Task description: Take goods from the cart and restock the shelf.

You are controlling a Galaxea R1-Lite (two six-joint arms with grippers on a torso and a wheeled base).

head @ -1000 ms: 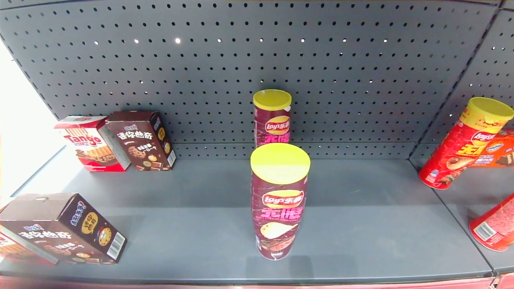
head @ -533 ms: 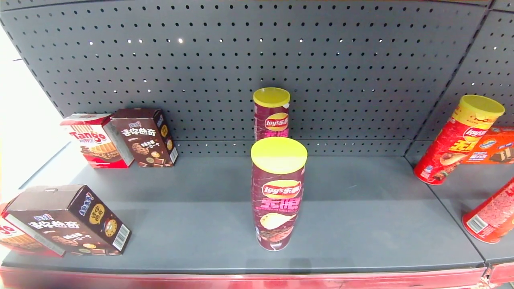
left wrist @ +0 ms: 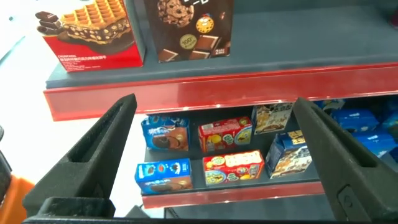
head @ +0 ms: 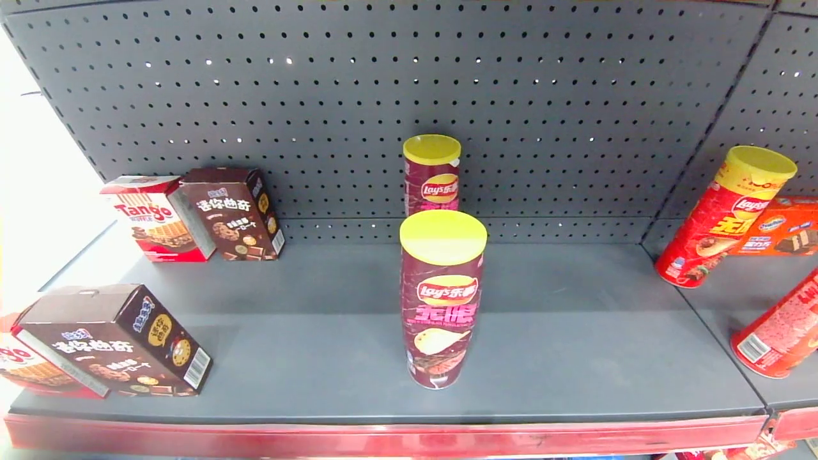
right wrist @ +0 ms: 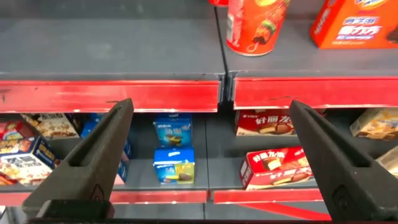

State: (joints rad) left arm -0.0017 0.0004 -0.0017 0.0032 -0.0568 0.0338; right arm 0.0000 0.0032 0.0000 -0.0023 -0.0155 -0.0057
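Note:
Two maroon chip cans with yellow lids stand upright on the grey shelf [head: 575, 332], one near the front [head: 441, 300] and one against the pegboard [head: 432, 176]. My left gripper [left wrist: 214, 104] is open and holds nothing; beyond it are the shelf's red front edge [left wrist: 217, 90], a waffle box [left wrist: 90, 31] and a dark cookie box [left wrist: 189, 28]. My right gripper [right wrist: 211, 107] is open too, nothing between its fingers, in front of the red edge [right wrist: 124, 96] with a red can [right wrist: 255, 25] above it.
At the shelf's left stand cookie and wafer boxes [head: 192, 214], with more at the front left [head: 112, 342]. Red chip cans [head: 725, 217] stand in the neighbouring bay on the right. Lower shelves hold small snack boxes [left wrist: 227, 149] [right wrist: 174, 152].
The whole head picture has shifted: the camera drew back, so the shelf's red front edge now shows more. The goods on the shelf kept their places.

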